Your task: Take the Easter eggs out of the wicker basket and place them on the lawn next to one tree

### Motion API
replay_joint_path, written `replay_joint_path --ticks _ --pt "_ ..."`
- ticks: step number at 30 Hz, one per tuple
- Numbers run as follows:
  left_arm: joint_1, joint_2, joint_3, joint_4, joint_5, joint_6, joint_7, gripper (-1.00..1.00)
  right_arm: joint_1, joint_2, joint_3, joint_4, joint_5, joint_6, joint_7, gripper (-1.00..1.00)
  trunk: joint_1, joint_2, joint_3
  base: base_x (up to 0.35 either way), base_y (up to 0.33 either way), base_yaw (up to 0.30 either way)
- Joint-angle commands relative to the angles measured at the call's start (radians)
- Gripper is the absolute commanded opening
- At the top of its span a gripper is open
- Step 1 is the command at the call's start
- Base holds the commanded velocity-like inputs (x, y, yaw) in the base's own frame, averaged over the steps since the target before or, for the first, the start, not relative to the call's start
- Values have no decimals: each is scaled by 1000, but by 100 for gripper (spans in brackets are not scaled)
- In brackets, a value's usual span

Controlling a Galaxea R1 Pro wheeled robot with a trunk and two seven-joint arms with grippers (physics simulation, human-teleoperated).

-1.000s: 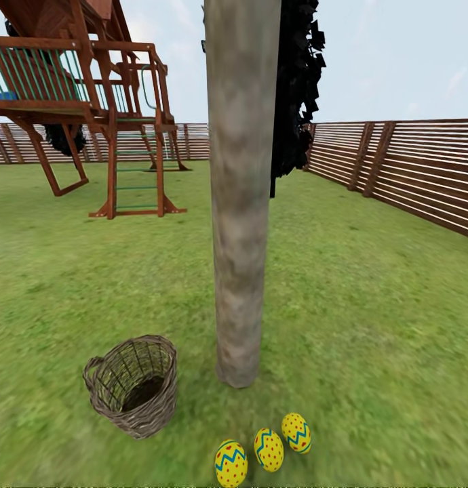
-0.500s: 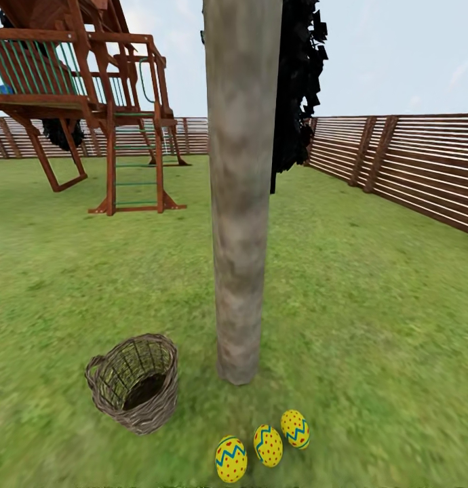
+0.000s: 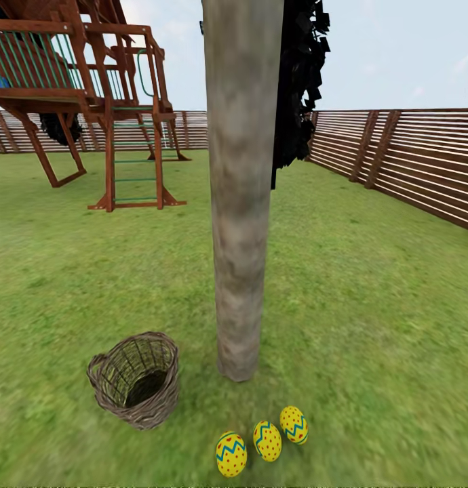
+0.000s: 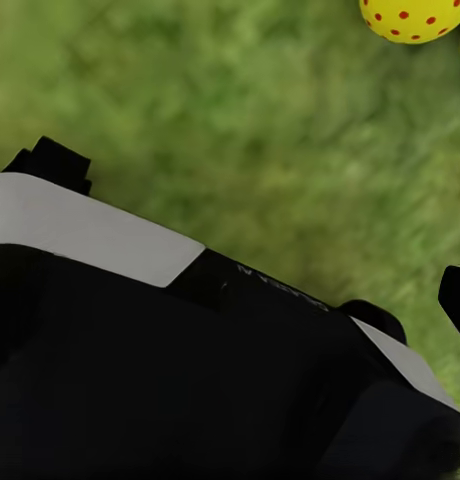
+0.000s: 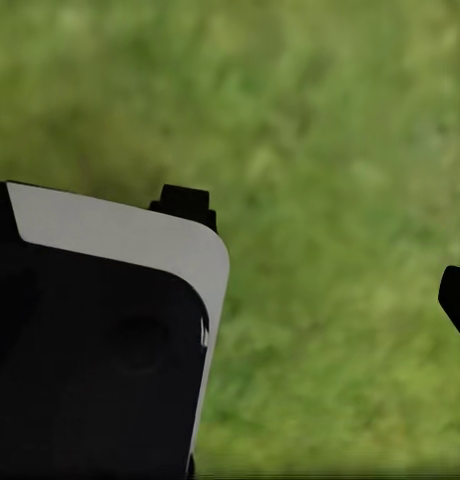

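Grippers: fingers barely in view over grass in both wrist views; opening cannot be told.
Basket (image 3: pixel 134 388): upright on the lawn (image 3: pixel 369 298), nothing inside.
Eggs (image 3: pixel 264 440): three in a row on grass, just beside the tree (image 3: pixel 241 203) trunk.

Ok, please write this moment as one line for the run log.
eggs: three Easter eggs on lawn by tree | wicker basket: empty, upright
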Motion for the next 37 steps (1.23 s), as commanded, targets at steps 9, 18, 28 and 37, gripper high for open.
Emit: replay_joint_path --ticks 9,18,28,37 --pt "0 0 -7 0 9 4 -2 100 0 -1 -8 5 9 -8 -4 100 -35 63 13 0 0 0" --pt "0 1 -7 0 9 4 -2 100 0 1 -8 3 13 -7 -4 100 -69 126 28 0 0 0" --pt "0 6 -5 0 16 3 -4 100 0 -6 -8 -7 18 -8 -5 100 -73 133 29 0 0 0" --pt "0 26 -4 40 14 5 -4 100 0 -3 -8 -7 14 -10 -5 100 -73 133 29 0 0 0"
